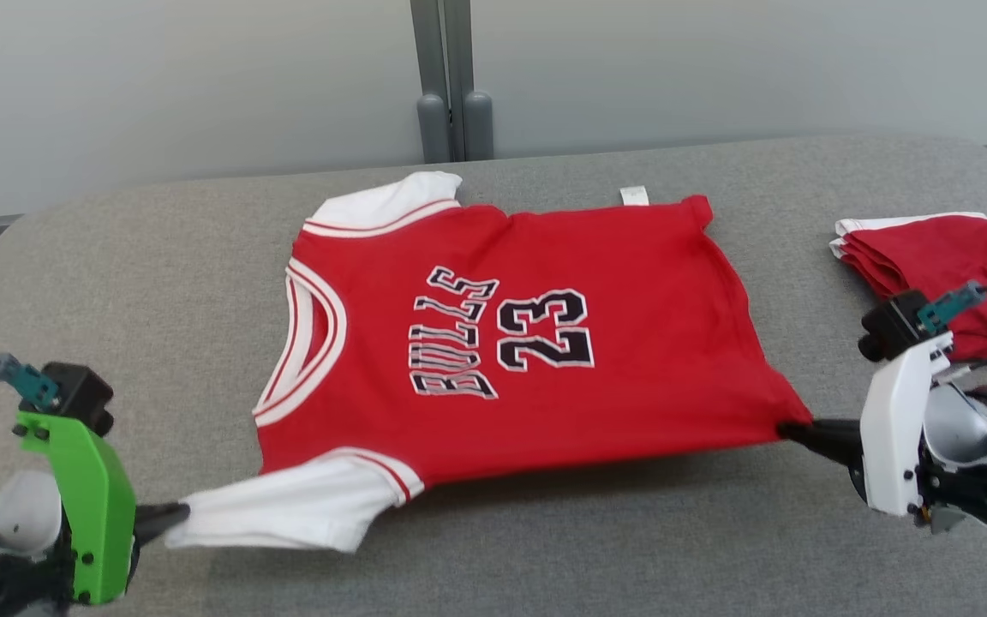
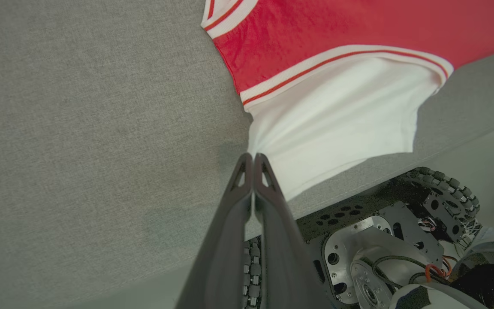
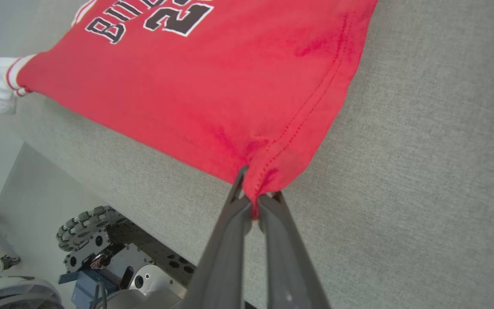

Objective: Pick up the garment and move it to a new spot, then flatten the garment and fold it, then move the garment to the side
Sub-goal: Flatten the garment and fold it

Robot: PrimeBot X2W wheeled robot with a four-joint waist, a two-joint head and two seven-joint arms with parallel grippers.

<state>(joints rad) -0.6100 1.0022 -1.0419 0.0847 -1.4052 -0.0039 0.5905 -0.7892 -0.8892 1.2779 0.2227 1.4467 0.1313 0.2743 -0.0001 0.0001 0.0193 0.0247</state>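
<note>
Table (image 1: 159, 257): grey cloth top. Jersey (image 1: 631, 326): red, front up, spread mostly flat on the table between the two sets of fingers. The edge strung between them is taut and looks a little raised. Folded pile (image 1: 939, 257): red cloth beyond the right fingers, apart from the jersey. Sleeve (image 1: 288, 510): white, stretched out from the tips of the left fingers (image 1: 170, 517), which are pressed together and clamped on its edge. Hem corner (image 1: 772, 411): bunched in the tips of the right fingers (image 1: 793, 431), also closed tight on cloth. Handling, my guess: light, thin, limp knit, sags between grips, stretches if pulled hard, may slip from a shallow pinch. Best holds are stitched edges and corners. The hem seam likely gives a firmer bite than the loose sleeve.
</note>
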